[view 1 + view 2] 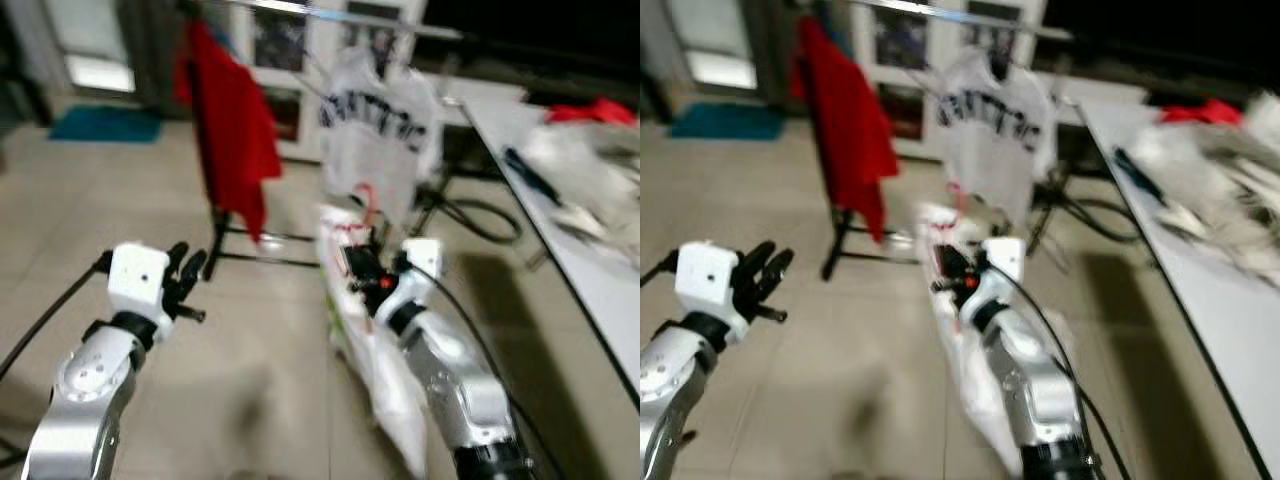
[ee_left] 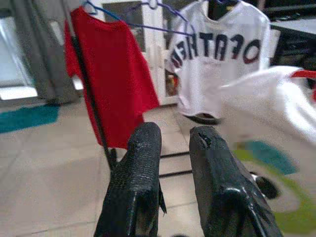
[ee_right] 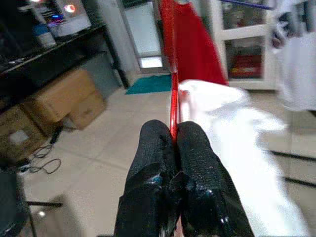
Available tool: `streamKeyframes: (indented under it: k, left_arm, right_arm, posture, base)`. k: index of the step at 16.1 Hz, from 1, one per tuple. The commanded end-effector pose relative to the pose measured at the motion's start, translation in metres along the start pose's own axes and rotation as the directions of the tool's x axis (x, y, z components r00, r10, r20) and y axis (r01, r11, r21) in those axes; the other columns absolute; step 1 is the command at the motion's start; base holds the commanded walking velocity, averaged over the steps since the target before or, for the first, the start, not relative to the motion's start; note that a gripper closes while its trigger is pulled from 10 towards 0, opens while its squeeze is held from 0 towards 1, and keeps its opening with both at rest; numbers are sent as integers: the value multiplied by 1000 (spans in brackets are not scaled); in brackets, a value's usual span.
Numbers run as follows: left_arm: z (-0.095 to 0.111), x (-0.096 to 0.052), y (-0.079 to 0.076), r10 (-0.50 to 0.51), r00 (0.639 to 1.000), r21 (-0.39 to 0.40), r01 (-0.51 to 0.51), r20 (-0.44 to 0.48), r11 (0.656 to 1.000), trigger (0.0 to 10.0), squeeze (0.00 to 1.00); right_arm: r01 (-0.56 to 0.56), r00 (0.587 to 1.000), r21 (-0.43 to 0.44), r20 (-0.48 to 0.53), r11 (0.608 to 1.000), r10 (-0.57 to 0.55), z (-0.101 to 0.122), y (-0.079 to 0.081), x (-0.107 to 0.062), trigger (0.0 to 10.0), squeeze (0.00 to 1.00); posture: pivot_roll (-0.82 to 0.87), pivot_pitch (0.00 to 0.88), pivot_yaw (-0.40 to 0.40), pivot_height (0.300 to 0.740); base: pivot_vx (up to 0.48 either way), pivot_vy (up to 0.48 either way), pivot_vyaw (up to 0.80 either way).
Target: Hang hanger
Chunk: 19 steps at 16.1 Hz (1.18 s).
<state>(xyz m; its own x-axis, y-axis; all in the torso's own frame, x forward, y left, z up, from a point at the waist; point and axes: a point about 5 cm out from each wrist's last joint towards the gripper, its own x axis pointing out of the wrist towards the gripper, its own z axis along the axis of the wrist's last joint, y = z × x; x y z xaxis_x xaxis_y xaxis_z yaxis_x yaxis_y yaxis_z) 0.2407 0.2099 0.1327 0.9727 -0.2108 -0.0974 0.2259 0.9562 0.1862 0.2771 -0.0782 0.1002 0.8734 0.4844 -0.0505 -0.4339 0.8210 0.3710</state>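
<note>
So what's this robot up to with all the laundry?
It is bringing a garment to a clothes rack. Its right gripper is shut on a red hanger carrying a white garment, held low in front of the rack, not yet hung. A red shirt and a white lettered shirt already hang on the rail. The left gripper is raised, slightly open and holds nothing. More clothes lie on a table to the right.

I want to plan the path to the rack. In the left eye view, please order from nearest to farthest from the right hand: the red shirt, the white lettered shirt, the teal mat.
1. The white lettered shirt, hanging on the rack just beyond the right hand.
2. The red shirt, hanging to its left.
3. The teal mat, on the floor far left.
</note>
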Motion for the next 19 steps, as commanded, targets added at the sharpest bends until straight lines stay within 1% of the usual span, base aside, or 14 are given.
streamKeyframes:
  k: [1,3,5,6,7,8,10,11,13,15,16,17,18,19]
  left_arm:
    - [2,4,-9,-39,999,-3,39,9,999,10000,0]
    - [4,7,-9,-48,999,0,48,12,999,10000,0]
    - [4,10,-9,-78,997,7,78,-2,997,10000,0]
    - [4,10,-9,-94,996,8,94,-6,996,10000,0]
    - [6,10,-5,-112,994,14,112,-1,994,10000,0]
    - [10,10,7,-110,994,35,110,10,993,10000,1000]
    - [16,10,19,-104,994,63,103,20,993,10000,1000]
    - [20,10,34,-86,996,94,83,26,992,10000,1000]
    - [25,12,44,-78,997,130,74,28,989,10000,1000]
    - [32,17,37,-92,994,85,86,67,993,10000,1000]
    - [29,22,17,-126,989,-2,127,76,992,10000,0]
    - [25,24,8,-127,990,-12,128,67,992,10000,0]
    - [21,26,2,-114,991,-14,115,66,993,10000,0]
    - [10,29,-6,-62,997,-50,65,50,997,10000,0]
  right_arm:
    - [34,999,-22,29,999,-33,7,-11,-6,10000,0]
    - [43,998,-38,44,998,-41,10,-12,-6,10000,0]
    - [63,996,-24,57,998,-62,16,-18,-7,10000,0]
    - [60,997,-38,55,997,-58,18,-18,-7,10000,0]
    - [34,998,-90,52,995,-29,24,-20,-7,10000,0]
    - [-19,999,-144,46,989,26,32,-22,-9,10000,0]
    - [-79,995,-166,45,983,87,40,-24,-11,10000,0]
    - [-153,986,-182,40,971,163,49,-26,-14,10000,0]
    - [-210,976,-223,10,952,217,58,-30,-17,10000,0]
    - [-148,989,-298,-16,943,150,63,-40,-15,10000,0]
    - [40,999,-305,-9,952,-45,60,-57,-13,10000,0]
    - [152,988,-254,16,955,-154,55,-63,-14,10000,0]
    - [223,975,-214,27,951,-222,51,-67,-16,10000,0]
    - [311,950,-164,33,936,-310,37,-67,-23,10000,0]
  posture:
    - [168,0,-68,740]
    - [161,0,-60,740]
    - [152,0,-57,740]
    - [152,0,-57,740]
    - [146,0,-56,740]
    - [139,0,-58,740]
    - [136,0,-60,740]
    - [134,0,-63,740]
    - [131,0,-66,740]
    - [131,0,-66,740]
    - [126,0,-65,740]
    - [124,0,-64,740]
    - [124,0,-64,740]
    - [115,0,-55,740]
  base:
    - [368,0,800]
    - [368,0,800]
    - [157,0,0]
    - [0,0,0]
    - [0,0,0]
    - [0,0,0]
    - [0,0,0]
    - [0,0,0]
    - [0,0,0]
    - [0,0,0]
    - [0,0,0]
    - [0,0,0]
    - [0,0,0]
    - [0,0,0]
